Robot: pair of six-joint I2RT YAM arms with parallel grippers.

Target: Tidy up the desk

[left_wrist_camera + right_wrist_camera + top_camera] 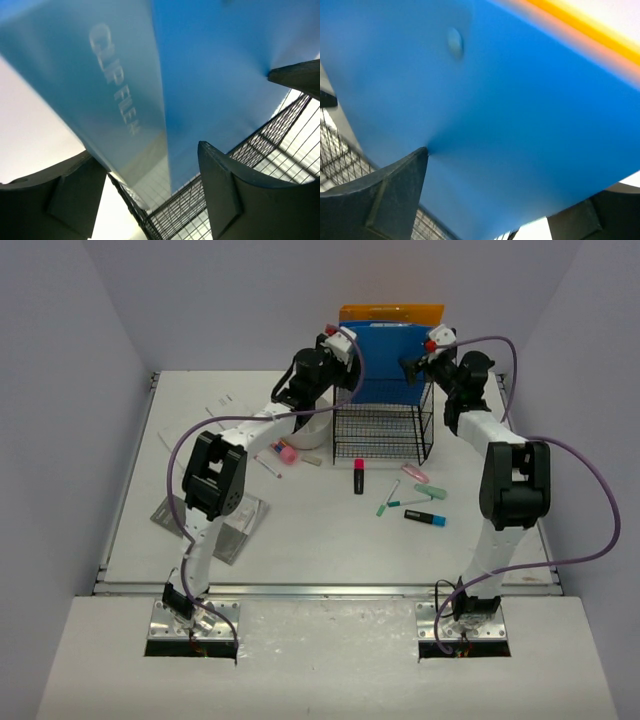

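Left end effector [150, 152] and right end effector [512, 180] are both standing with jaws apart around the top of the blue folder [385, 365], seemingly resting in the wire rack [385, 435] at the table's [300, 530] far middle, so backing straight off is looking safest, to avoid tipping it.

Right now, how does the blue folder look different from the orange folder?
The blue folder stands in front, most of its face showing; the orange folder is behind it, only its top strip peeking over. Both stand upright at the black wire rack.
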